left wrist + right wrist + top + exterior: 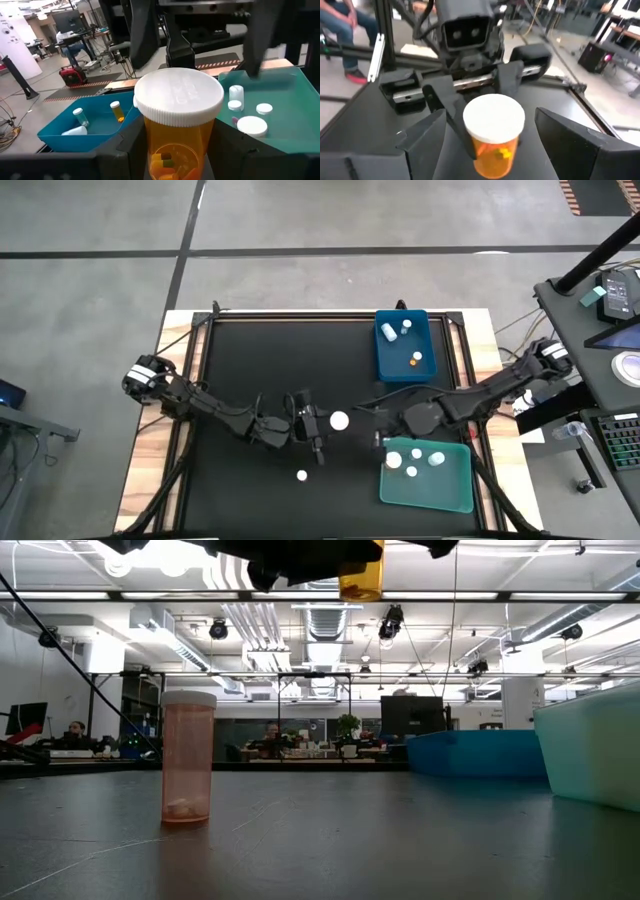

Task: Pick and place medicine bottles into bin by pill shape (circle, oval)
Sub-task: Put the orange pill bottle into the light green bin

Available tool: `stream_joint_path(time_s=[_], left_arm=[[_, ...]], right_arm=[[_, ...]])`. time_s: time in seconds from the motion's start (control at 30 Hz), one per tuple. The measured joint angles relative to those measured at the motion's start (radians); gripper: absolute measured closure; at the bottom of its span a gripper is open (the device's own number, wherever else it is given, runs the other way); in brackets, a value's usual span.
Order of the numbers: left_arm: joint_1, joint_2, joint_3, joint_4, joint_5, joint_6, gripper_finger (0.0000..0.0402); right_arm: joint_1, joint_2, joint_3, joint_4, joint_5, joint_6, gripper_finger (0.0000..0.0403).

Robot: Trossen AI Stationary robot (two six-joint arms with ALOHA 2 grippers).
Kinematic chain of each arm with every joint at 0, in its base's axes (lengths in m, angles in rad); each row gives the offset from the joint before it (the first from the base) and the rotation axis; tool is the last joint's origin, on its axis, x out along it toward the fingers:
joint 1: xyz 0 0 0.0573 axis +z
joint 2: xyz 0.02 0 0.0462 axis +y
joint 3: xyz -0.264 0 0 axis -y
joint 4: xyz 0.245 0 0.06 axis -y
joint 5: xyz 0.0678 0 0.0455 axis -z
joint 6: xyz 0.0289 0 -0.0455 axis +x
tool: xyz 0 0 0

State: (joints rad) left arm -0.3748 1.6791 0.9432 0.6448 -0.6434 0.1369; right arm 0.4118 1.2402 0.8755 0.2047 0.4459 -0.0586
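A: So what does the left end effector (322,423) hold?
B: An orange bottle (339,420), mid-frame, up off the worktop (270,360).
A: And the right end effector (378,423)?
B: Wide open, just right of it. Another bottle (302,475) stands below.

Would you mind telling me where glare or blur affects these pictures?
Low view: ceiling lights blow out the top, the standing bottle stays crisp. Left wrist view: the held bottle sharp, the room soft. Right wrist view: background blurred.
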Motion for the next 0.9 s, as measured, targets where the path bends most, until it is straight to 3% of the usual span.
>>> stream_joint_path(time_s=[0.6, 0.9], left_arm=[[-0.002, 0.001, 0.001, -0.006, 0.010, 0.008, 0.0255], [-0.011, 0.001, 0.000, -0.002, 0.010, 0.007, 0.0255]], right_arm=[[0.000, 0.189, 0.365, -0.525, 0.079, 0.120, 0.0151], [0.000, 0.195, 0.396, -0.583, 0.078, 0.159, 0.0208]])
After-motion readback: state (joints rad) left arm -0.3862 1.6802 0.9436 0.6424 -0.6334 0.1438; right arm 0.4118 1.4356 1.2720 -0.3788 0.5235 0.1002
